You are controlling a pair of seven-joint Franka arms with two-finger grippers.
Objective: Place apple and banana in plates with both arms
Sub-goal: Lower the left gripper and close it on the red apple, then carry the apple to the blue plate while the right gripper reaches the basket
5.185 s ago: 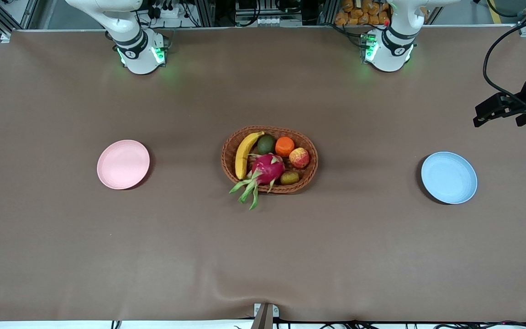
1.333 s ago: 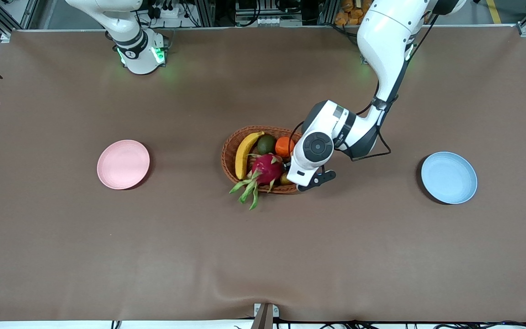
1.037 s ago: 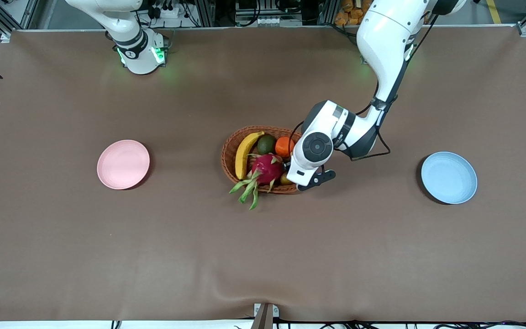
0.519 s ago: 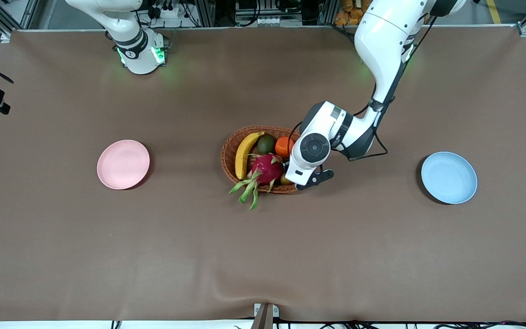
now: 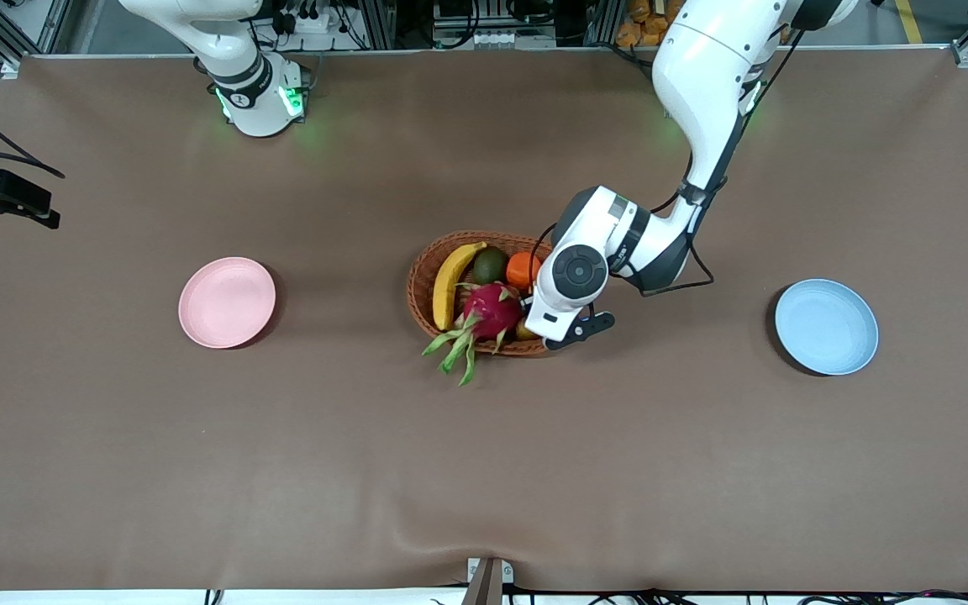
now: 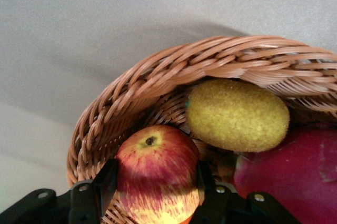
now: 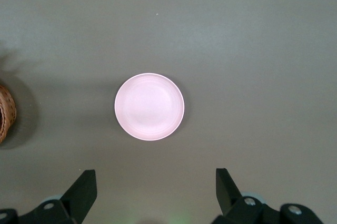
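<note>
The apple [image 6: 155, 171] lies in the wicker basket [image 6: 131, 87], at its end toward the left arm. My left gripper [image 6: 155, 188] is down in the basket with a finger pressed against each side of the apple. In the front view the left arm's wrist [image 5: 578, 270] hides the apple and part of the gripper. The banana [image 5: 449, 281] lies in the basket's other end. The pink plate [image 5: 227, 302] and the blue plate [image 5: 826, 326] sit empty toward either end of the table. My right gripper [image 7: 155, 192] is open and empty, high up, with the pink plate [image 7: 149, 107] below; it also shows in the front view [image 5: 30, 206].
The basket [image 5: 417, 290] also holds a magenta dragon fruit [image 5: 492, 309], an orange [image 5: 522, 269], a dark green avocado [image 5: 490, 265] and a fuzzy kiwi [image 6: 237, 114] right beside the apple. Brown cloth covers the table.
My right gripper has come into the front view at the right arm's end of the table. The left arm came down into the basket earlier and has only shifted slightly since.
</note>
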